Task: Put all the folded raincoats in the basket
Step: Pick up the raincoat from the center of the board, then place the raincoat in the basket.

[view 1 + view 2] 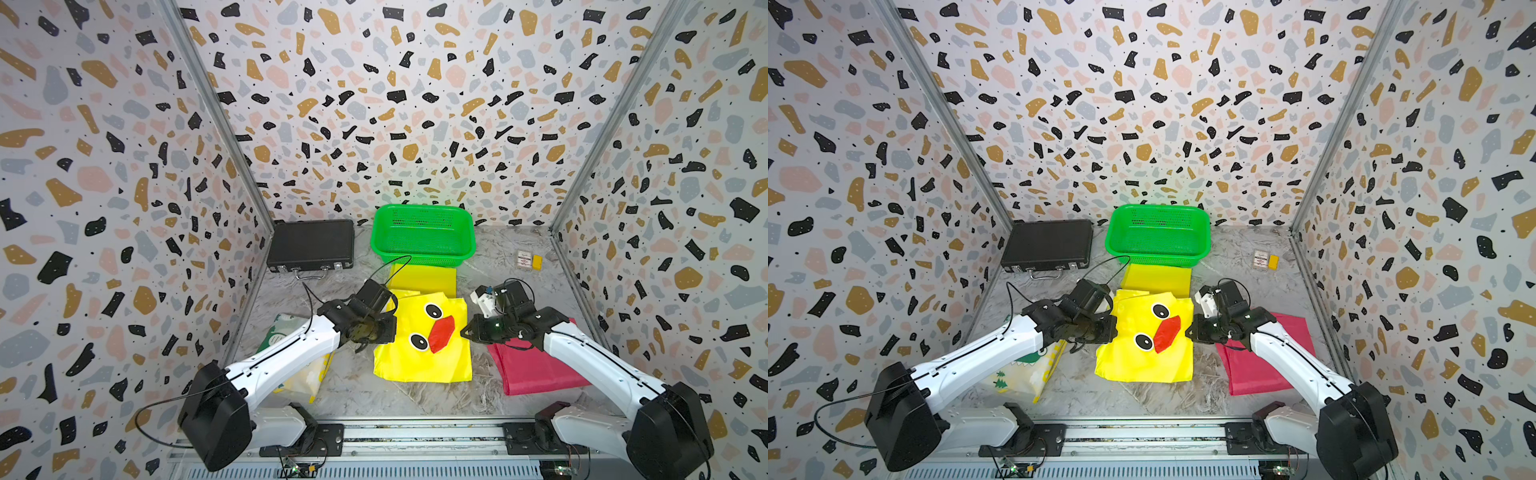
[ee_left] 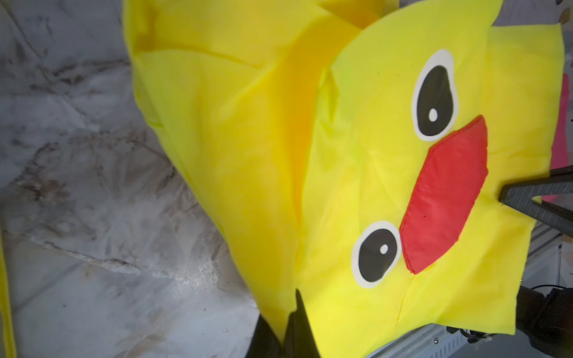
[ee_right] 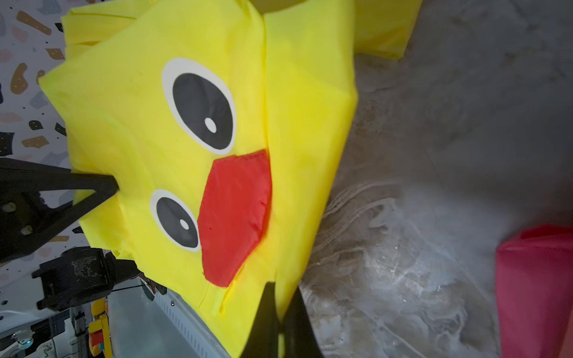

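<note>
One folded raincoat (image 1: 419, 361), yellow with two printed eyes and one red beak, is held up over the middle of the desk (image 1: 361, 390), stretched between two arms. The left tool (image 1: 390, 324) is pinched shut on its left edge. The right tool (image 1: 463, 331) is clamped on its right edge. One green basket (image 1: 424, 261) stands at the far side, behind the raincoat and apart from it. A flat yellow piece (image 1: 424, 280) lies between them; whether it belongs to the raincoat I cannot tell. One black case (image 1: 311, 245) lies far left, one red cloth (image 1: 536, 370) near right under the right arm, one printed bag (image 1: 1021, 374) near left under the left arm, and one small pack (image 1: 524, 259) far right.

Both top views show the basket and case; the wrist views show neither. Each wrist view shows its own tool's fingers closed on yellow fabric, with the other arm's tool tip at the opposite edge.
</note>
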### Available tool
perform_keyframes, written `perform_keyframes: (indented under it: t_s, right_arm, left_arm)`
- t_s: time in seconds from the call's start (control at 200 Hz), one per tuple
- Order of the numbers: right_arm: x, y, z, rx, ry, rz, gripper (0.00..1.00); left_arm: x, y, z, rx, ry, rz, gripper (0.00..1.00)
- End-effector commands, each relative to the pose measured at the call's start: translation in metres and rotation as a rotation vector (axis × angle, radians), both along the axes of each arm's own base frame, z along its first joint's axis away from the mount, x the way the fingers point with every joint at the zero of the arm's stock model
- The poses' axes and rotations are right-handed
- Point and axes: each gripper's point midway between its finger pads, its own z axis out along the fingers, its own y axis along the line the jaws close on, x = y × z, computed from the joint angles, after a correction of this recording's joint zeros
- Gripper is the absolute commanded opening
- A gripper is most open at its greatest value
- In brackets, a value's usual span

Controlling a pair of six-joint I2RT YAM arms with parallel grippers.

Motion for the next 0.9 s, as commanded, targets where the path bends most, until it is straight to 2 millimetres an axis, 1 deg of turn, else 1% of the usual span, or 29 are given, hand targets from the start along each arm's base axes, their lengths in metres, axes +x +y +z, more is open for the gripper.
perform_keyframes:
  t_s: [0.0,0.165,0.325,0.395,0.456,0.671,0.816,0.891]
  right_arm:
    - [0.005,0.001,0.014,-0.023,-0.004,0.034,0.00]
    - [0.032,0.005,0.030,0.013,-0.011,0.027,0.00]
    - [0.066,0.002,0.047,0.053,-0.032,0.001,0.00]
    - [0.081,0.001,0.055,0.064,-0.047,-0.005,0.00]
    - [0.094,0.001,0.061,0.076,-0.059,-0.008,0.00]
    - [0.140,0.003,0.074,0.111,-0.079,-0.015,0.00]
    - [0.177,0.003,0.084,0.124,-0.114,-0.028,0.00]
    - [0.196,-0.001,0.088,0.142,-0.115,-0.040,0.00]
  left_arm:
    - [0.016,0.001,0.020,0.040,-0.062,-0.002,0.00]
    - [0.041,-0.004,0.037,0.068,-0.092,-0.005,0.00]
    - [0.068,-0.006,0.052,0.044,-0.121,0.017,0.00]
    - [0.082,-0.007,0.056,0.022,-0.122,0.027,0.00]
    - [0.096,-0.009,0.061,-0.008,-0.126,0.038,0.00]
    - [0.149,-0.021,0.076,-0.078,-0.139,0.064,0.00]
    - [0.188,-0.023,0.084,-0.125,-0.144,0.091,0.00]
    - [0.208,-0.024,0.087,-0.150,-0.147,0.099,0.00]
